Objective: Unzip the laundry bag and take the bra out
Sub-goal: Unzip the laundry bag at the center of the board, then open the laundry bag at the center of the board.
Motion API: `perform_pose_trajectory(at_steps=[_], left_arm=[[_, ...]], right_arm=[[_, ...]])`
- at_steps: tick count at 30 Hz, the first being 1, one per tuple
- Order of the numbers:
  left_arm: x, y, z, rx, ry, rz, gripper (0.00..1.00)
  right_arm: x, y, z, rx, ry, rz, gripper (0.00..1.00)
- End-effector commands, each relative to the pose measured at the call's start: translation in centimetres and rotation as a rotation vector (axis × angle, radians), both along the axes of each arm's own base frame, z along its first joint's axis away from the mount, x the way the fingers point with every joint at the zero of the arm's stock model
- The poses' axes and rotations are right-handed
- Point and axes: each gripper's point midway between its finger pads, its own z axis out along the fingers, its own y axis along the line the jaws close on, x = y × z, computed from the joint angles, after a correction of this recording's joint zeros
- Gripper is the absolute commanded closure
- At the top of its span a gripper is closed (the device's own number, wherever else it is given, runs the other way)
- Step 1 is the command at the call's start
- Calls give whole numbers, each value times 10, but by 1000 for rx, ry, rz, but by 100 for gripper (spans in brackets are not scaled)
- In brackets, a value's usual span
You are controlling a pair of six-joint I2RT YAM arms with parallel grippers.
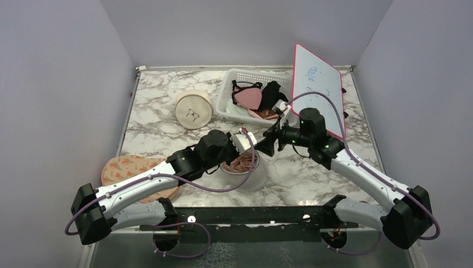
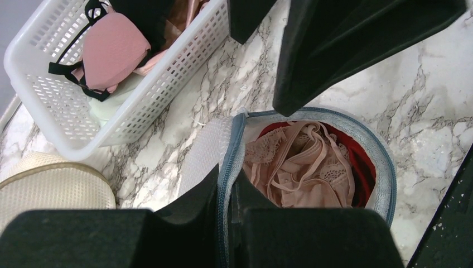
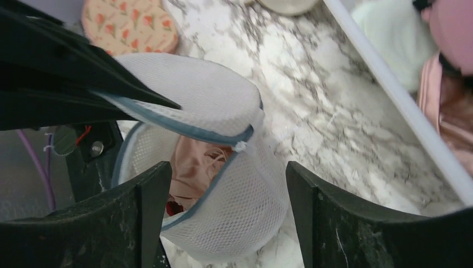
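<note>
Whiteboard [image 1: 318, 84], red-edged, leans at back R of worktop [image 1: 162, 95]. Blue handwriting on it, too faint to read. Cream round case [image 1: 193, 110] has small black drawing on lid, can't make it out. No brand marks seen.

Bag [image 3: 245, 218]: white see-thru mesh drum w/ grey-blue zip ring. Stands near-centre of worktop betw. both arms, in front of basket [image 2: 173, 84]. Top flap unzipped and raised. Peach lace bra [image 2: 301, 167] bundled inside, something red beneath it.

Left tool [image 2: 227, 192] pressed together, pinching zip edge of flap. Right tool [image 3: 227, 178] spread wide, both fingers near top of bag; contact unclear.

Hidden: bag partly covered by arms in top view. Can't tell what the red item is. Pouch [image 1: 131, 170] partly under left arm.
</note>
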Motion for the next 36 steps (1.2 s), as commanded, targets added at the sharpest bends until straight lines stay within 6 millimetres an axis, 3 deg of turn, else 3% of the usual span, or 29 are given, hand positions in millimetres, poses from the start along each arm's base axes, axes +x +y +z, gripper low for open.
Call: perform_pose_trajectory(at_steps=[1,11,18,22,26,30,33,36], left_arm=[[3,0,13,-32,-35,16,100],[2,0,14,-33,-35,9,100],[3,1,16,-34,-42,17,99],[7,7,21,-37,-58,52,86],[11,14,25,-43,-78,95,65],[18,22,29,-43,-101,149,44],[20,27,31,-47,-112,171,35],[22,30,31,-43,-118,191,33]], right_arm=[[-12,10,32,111,-206,150,26],[-9,46,30,207,-393,412,31],[-4,58,22,239,-327,450,50],[6,56,15,253,-180,312,73],[5,52,13,317,-22,189,96],[23,40,-1,345,158,-72,96],[37,29,-18,317,280,-244,95],[45,21,-32,310,392,-385,91]])
